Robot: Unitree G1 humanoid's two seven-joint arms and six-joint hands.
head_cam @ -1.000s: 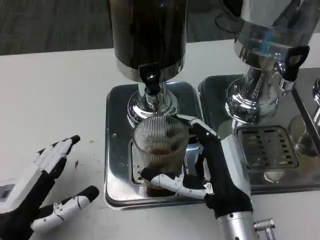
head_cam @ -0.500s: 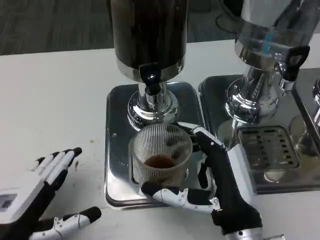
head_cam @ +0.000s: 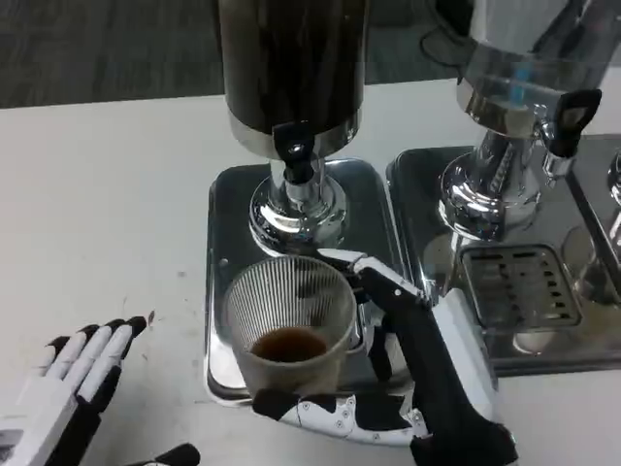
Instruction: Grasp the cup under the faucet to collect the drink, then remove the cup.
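I am gripping the cup (head_cam: 288, 325) in my right hand (head_cam: 427, 379), fingers wrapped round its base and far side. It is carrying a little dark drink, so collecting looks done; removal is under way. Compared with a second ago, the cup is sitting nearer me, clear of the faucet (head_cam: 296, 155) beyond my hand. My left hand (head_cam: 68, 388) is moving released just above the bench (head_cam: 107, 214), drawn back.

The cup (head_cam: 288, 325) is clear with fine vertical ribs, brown drink at its bottom; the dispenser (head_cam: 291, 73) is dark over shiny chrome, on a silver tray (head_cam: 225, 252); the table (head_cam: 107, 194) is white
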